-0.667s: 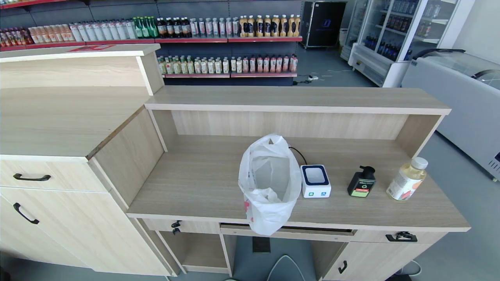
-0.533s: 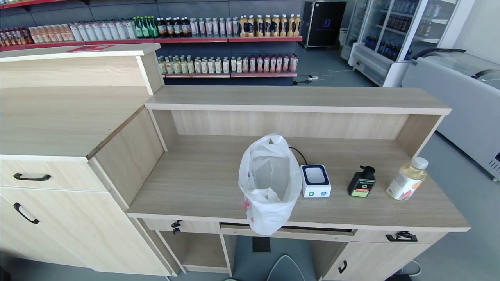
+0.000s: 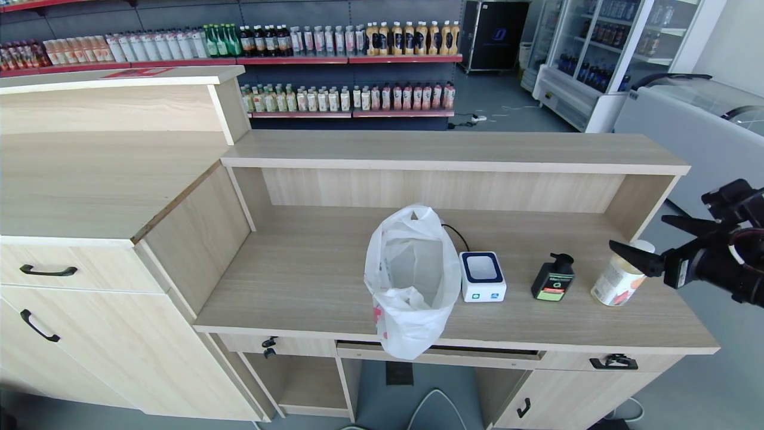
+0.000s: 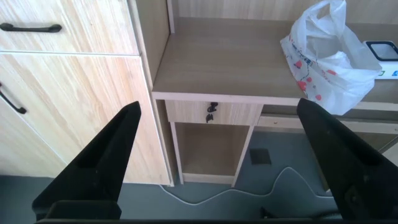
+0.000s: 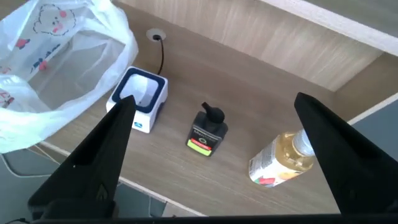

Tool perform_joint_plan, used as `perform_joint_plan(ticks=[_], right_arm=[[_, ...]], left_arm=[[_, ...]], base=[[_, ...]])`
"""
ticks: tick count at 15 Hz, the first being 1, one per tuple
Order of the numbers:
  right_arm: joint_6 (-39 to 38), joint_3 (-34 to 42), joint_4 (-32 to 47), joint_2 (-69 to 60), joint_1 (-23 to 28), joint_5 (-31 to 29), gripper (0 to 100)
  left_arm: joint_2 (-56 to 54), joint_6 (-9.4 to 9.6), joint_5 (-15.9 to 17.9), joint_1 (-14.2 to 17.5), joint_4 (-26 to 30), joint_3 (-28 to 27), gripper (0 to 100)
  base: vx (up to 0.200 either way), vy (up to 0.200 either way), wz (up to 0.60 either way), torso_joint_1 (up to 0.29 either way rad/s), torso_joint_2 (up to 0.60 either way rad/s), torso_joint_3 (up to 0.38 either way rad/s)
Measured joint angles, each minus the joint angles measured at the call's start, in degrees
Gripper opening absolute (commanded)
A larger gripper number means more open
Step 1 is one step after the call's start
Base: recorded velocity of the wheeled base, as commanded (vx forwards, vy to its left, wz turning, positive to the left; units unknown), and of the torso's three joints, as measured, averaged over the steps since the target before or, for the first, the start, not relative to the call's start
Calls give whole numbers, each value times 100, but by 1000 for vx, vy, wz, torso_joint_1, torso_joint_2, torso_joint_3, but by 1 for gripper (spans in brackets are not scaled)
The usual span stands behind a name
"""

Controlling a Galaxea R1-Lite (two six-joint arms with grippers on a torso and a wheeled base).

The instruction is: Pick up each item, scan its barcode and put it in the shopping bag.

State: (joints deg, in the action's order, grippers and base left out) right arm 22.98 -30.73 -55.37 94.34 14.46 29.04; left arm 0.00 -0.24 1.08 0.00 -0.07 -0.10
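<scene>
Noting right gripper fingers spread wide, gripping nothing; hovering just off the counter's right edge, close by the cap of the bottle, apart from it. Noting left gripper fingers likewise wide and empty, hanging well off the front-left corner.

Judging the step in hand: reaching for a first item, most likely the dark pump bottle, standing upright left of the capped bottle. Recommending:
- bringing the jaws level around the label, not the pump head;
- closing squarely across the body to prevent slipping;
- keeping clear of the capped bottle, standing near the right edge;
- lifting straight up before turning the barcode toward the scanner's window.

Reporting containers:
- Finding the bag at the middle of the front edge, just beside the scanner, mouth gaping upward, lower part sagging over that edge. Seeing nothing inside; unable to check the bottom behind folds.
- Finding the bottle capped, holding pale amber liquid.
- Finding the pump bottle dark, contents not discernible.

Flagging a risk: limp bag walls possibly folding inward during drop-in.
</scene>
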Motion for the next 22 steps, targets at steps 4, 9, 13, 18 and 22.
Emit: perform_joint_plan(ticks=[4,9,13,18,22], right_arm=[[918,-330,-238,1409,224,618,100],[1221,-1325,-208,2472,277,835,100],[1584,-1921,-121,3143,260,1051,100],[2098,-2654,-79,3936,210,1295,100],[2300,-2966,-79,4375,161,1301,100]], left_arm=[[0,0,-2,0,0,0,100],[0,0,-2,0,0,0,100],[0,2,-2,0,2,0,100],[0,2,0,0,0,0,100],[0,2,-2,0,0,0,100]], base=[[0,0,0,0,0,0],[0,0,0,0,0,0],[0,0,0,0,0,0],[0,0,0,0,0,0],[0,0,0,0,0,0]])
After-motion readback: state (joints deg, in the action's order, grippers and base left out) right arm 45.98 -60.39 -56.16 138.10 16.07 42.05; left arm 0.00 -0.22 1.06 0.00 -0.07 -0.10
